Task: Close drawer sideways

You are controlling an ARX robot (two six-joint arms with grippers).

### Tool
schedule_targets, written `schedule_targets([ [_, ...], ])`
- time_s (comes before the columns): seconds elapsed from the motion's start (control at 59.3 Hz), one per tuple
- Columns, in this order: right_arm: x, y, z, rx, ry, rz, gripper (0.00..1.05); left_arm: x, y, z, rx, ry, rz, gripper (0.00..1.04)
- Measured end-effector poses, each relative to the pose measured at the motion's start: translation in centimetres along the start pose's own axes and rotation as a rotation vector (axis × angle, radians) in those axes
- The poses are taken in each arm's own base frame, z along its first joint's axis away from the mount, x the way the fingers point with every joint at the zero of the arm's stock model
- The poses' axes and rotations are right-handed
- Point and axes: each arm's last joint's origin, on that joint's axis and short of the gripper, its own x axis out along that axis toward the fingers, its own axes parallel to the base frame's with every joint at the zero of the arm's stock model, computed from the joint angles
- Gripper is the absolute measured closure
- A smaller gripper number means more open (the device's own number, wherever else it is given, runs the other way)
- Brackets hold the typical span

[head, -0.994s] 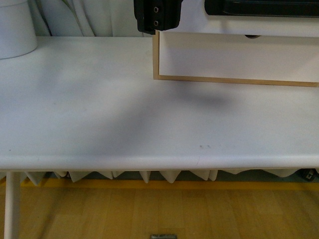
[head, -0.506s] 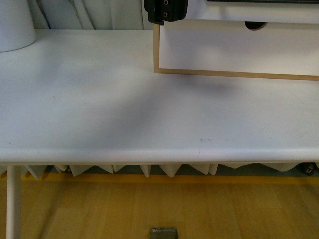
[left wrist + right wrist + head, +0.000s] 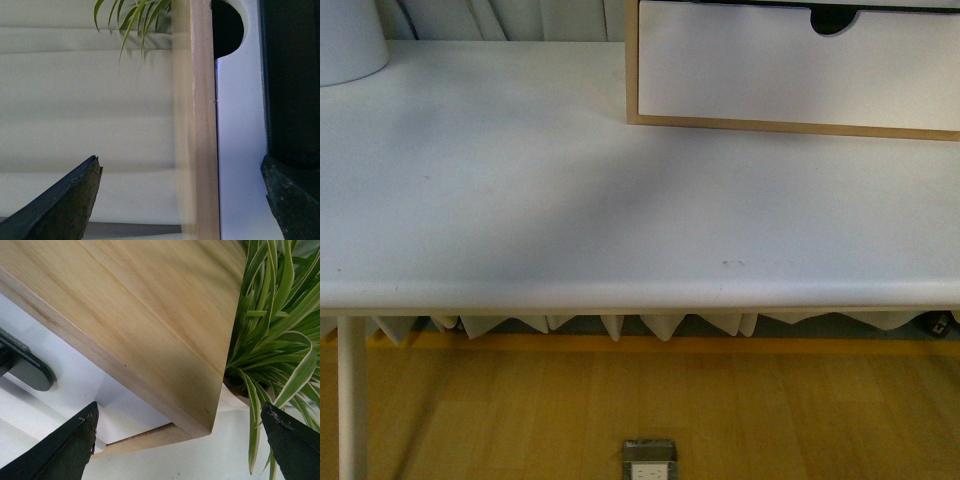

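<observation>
Both gape: left end effector (image 3: 180, 167) facing frame (image 3: 200, 125), right end effector (image 3: 180, 412) near drawer (image 3: 75, 371).

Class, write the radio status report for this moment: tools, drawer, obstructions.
Left tool open, empty. Right tool open, empty. Drawer ungripped; shut or ajar unclear. Plant close beside cabinet.
</observation>
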Motion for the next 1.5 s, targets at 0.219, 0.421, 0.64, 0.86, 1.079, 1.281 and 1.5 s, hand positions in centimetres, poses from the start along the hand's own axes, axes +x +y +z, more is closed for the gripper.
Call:
schedule_targets([
  [0.219, 0.1, -0.1, -0.1, 0.013, 0.0, -0.004, 0.09, 0.0, 0.0, 0.0, 0.0, 0.003, -0.001, 0.06],
  [0.421, -1.1, 0.1, 0.2, 0.018, -0.017, 0.017, 0.09, -1.0, -0.1, -0.6, -0.002, 0.024, -0.001, 0.06],
  [0.64, -4.8, 0.7, 0.7, 0.027, -0.059, 0.006, 0.09, -4.2, -0.5, -1.7, -0.052, 0.068, -0.008, 0.06],
  [0.86, -9.6, 2.2, 0.4, 0.065, -0.11, -0.04, 0.09, -9.3, 0.2, -2.2, -0.173, 0.151, 0.037, 0.06],
  [1.079, -15.2, 5.6, -1.0, 0.124, -0.143, -0.1, 0.09, -15.9, 0.0, -2.3, -0.345, 0.258, 0.071, 0.06],
  [1.281, -19.5, 9.5, -2.3, 0.195, -0.182, -0.165, 0.09, -22.8, -0.5, -1.9, -0.502, 0.383, 0.114, 0.06],
  [1.5, -22.7, 13.9, -4.6, 0.296, -0.17, -0.243, 0.09, -30.2, -2.9, -0.9, -0.711, 0.572, 0.096, 0.06],
])
